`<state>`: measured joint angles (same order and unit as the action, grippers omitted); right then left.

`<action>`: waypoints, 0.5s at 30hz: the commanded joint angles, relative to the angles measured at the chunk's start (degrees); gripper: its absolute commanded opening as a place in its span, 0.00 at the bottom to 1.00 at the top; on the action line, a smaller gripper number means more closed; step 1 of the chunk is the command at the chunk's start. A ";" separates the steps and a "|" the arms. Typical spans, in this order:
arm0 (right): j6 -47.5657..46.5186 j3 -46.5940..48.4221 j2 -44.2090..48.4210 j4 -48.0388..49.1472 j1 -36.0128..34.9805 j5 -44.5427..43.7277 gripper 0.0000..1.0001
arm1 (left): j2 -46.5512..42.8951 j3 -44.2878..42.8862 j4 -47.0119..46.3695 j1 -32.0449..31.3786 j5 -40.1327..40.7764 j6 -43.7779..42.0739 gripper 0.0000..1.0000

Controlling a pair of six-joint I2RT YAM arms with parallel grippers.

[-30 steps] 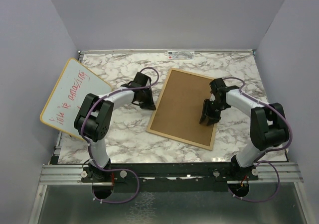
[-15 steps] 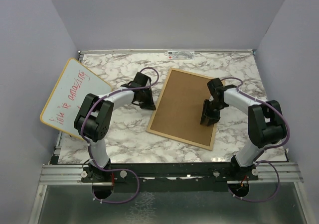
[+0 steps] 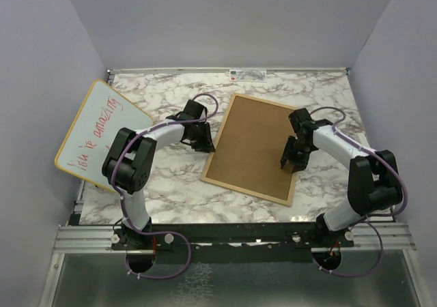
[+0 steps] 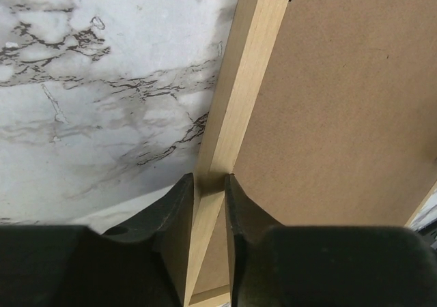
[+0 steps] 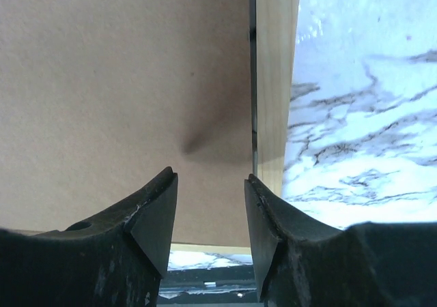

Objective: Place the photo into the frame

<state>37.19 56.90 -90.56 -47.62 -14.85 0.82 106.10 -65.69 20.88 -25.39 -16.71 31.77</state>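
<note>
I see the frame [image 3: 246,192] face-down on the marbled table [image 3: 171,184], grey walls [image 3: 225,20] around. The left gripper [image 4: 210,181] straddles its rail, grip unclear. The right gripper [image 5: 210,177] gapes over its backing board [image 3: 249,143].

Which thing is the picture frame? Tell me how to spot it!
Look at the marble table. Near its middle lies the frame, back side up. It has a thin pale wood rim around a brown board, unlike the whiteboard with red writing.

place: robot lab cell | cues: plain enclosure walls [image 3: 225,20], marble-print table [image 3: 171,184], aluminium mounting rail [image 3: 82,239]
</note>
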 commanded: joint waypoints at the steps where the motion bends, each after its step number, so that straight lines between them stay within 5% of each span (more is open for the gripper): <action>1: 2.71 -3.24 2.43 -1.29 0.04 1.28 0.49 | 4.02 2.55 7.15 -1.16 0.91 -2.86 0.30; 15: 4.41 -10.75 1.90 2.25 0.00 9.31 0.47 | 4.45 3.18 7.42 -1.16 -2.63 -5.56 0.27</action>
<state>39.62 50.06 -87.70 -46.00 -14.50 5.85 106.85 -65.67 21.06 -25.63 -18.63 28.97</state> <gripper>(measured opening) 0.468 0.295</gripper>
